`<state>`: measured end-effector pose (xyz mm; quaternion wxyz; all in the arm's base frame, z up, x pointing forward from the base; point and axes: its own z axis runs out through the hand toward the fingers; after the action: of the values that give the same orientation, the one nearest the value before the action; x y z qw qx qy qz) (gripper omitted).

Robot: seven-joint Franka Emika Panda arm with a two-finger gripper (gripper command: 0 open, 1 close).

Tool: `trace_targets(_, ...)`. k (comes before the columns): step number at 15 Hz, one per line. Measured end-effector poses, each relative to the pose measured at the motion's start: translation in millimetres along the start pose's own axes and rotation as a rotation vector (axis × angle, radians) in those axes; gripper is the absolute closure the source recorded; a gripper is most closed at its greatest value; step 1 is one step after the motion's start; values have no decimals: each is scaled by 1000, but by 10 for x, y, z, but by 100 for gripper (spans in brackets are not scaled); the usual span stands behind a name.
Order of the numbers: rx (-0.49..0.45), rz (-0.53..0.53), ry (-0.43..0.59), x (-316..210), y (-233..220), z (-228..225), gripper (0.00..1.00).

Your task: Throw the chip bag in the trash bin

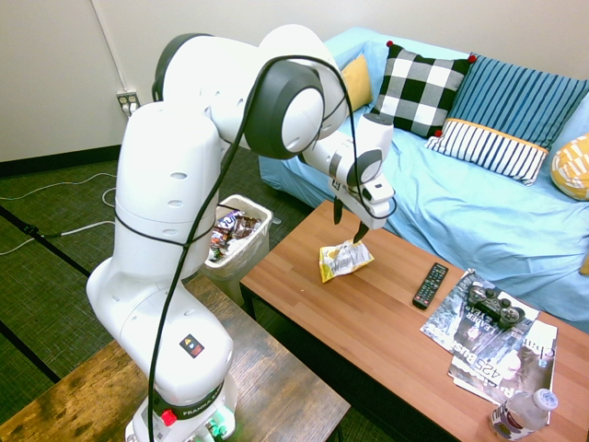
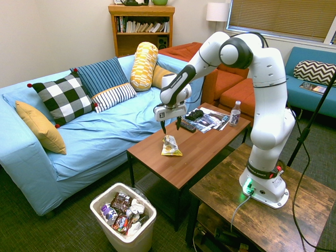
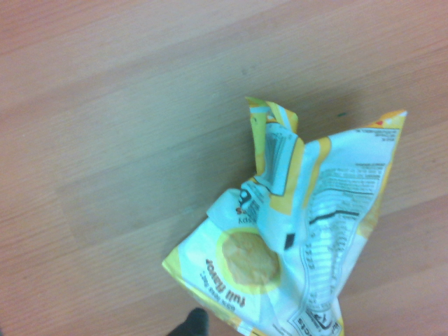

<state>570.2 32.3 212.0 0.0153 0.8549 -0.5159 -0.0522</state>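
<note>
Exterior views face sofa (image 1: pixel 419 175) from opposite sides of arm (image 2: pixel 268 100); wrist view close above tabletop (image 3: pixel 126 154).

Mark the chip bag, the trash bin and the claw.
Chip bag (image 3: pixel 250 259): wrist view, on the round chip picture on its front.
Trash bin (image 2: pixel 149 227): second exterior view, on its rim at the right.
Claw (image 2: pixel 170 127): second exterior view, midway between its open fingertips.

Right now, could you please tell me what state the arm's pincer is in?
Pincer: open, holding nothing, just above the chip bag on the table.
</note>
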Motion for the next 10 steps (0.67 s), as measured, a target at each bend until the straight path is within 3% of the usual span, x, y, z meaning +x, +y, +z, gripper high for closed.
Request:
trace_targets(9,-95,52,-3,265,-402,824,0)
trace_targets(10,-99,55,-3,294,-413,883,100)
